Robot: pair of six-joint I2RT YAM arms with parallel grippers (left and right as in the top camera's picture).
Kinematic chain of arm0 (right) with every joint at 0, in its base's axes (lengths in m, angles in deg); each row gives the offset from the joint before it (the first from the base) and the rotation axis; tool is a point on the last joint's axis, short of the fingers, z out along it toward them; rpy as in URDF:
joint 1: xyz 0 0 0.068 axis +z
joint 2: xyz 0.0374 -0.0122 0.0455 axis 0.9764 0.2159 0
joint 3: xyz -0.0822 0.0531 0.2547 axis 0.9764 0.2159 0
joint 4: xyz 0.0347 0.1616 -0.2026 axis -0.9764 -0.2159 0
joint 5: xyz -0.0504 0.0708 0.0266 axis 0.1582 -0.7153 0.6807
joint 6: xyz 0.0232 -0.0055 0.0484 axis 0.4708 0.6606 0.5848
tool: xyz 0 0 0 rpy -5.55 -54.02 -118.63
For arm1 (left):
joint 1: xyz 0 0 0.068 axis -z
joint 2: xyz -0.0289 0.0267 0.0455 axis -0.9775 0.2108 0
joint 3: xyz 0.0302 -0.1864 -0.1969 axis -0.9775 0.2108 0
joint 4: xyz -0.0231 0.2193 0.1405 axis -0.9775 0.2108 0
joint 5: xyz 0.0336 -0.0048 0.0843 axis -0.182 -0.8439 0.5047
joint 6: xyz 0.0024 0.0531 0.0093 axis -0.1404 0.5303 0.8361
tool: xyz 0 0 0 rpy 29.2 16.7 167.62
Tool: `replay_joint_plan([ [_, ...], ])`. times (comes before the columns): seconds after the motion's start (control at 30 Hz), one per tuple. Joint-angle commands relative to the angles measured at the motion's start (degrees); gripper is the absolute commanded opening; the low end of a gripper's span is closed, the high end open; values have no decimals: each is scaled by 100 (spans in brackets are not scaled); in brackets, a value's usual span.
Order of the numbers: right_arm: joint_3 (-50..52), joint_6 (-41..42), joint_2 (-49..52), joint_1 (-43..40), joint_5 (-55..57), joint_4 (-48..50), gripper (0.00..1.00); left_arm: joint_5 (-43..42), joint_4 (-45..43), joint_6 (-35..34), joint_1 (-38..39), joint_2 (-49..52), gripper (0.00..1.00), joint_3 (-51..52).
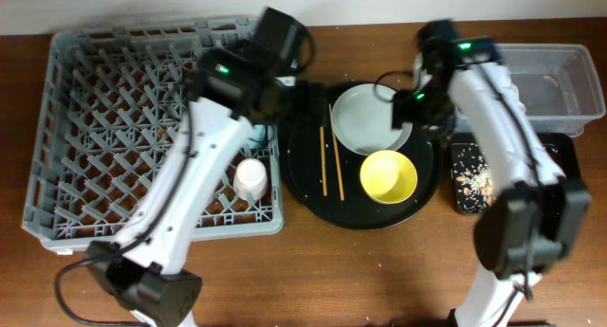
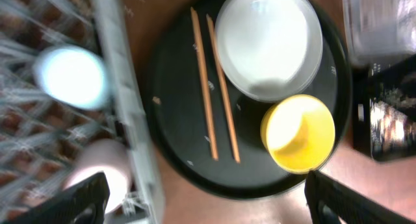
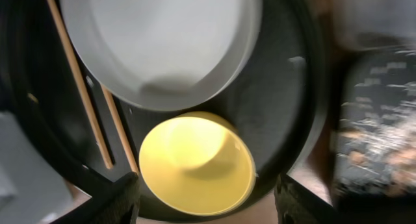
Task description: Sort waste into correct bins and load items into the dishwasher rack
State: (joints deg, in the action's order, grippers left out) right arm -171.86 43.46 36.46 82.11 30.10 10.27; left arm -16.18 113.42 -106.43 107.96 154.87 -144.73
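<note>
The grey-white plate (image 1: 372, 117) (image 2: 268, 42) (image 3: 162, 42), yellow bowl (image 1: 388, 175) (image 2: 298, 133) (image 3: 195, 162) and chopsticks (image 1: 330, 152) (image 2: 214, 87) (image 3: 81, 94) lie on the round black tray (image 1: 313, 185). The pink cup (image 1: 249, 178) (image 2: 97, 169) and blue cup (image 1: 258, 136) (image 2: 70, 76) stand in the grey rack (image 1: 95, 128) near its right edge. My left gripper (image 1: 283, 101) (image 2: 218, 201) is open and empty, high over the rack's right rim. My right gripper (image 1: 420, 107) (image 3: 208, 201) is open above the bowl. Napkins and wrapper are out of view.
The clear tub (image 1: 555, 76) (image 2: 380, 23) stands at the back right. The shallow black rectangular tray (image 1: 469, 175) (image 2: 390, 120) (image 3: 377, 133) in front of it holds beige food scraps. Brown table shows round the tray.
</note>
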Motion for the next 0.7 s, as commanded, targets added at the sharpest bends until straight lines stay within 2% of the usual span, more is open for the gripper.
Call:
replay_joint_plan([
  [0.0,-219,98,-949,-752,-35,-98,67,-46,-715,-551,420,-7,95,916],
  [0.1,-195,76,-1032,-1034,-4,-280,67,-42,-1178,-702,634,98,91,1386],
  [0.2,-190,76,-1032,-1034,9,-278,68,-44,-2269,-894,1178,533,89,1945],
  [0.3,-190,74,-1032,-1023,11,-282,68,-42,-2876,-894,1641,1408,78,1958],
  [0.43,-190,52,-1032,-1023,11,-284,68,-44,-2911,-894,1722,1928,62,1958],
  [0.47,-190,52,-1032,-1023,13,-284,68,-44,-2946,-894,1722,1928,56,1958],
  [0.53,-190,55,-1032,-1023,11,-280,68,-13,-2966,-892,1720,1928,37,1958],
  [0.57,-190,55,-1032,-1023,11,-280,68,13,-2964,-892,1661,1928,20,1958],
  [0.6,-190,55,-1032,-1023,11,-282,68,13,-2964,-892,1622,1928,8,1958],
  [0.63,-190,57,-1032,-1023,11,-282,68,22,-2914,-887,1491,1926,1,1952],
  [0.67,-190,57,-1032,-1023,11,-282,69,-2,-2859,-887,1357,1923,1,1923],
])
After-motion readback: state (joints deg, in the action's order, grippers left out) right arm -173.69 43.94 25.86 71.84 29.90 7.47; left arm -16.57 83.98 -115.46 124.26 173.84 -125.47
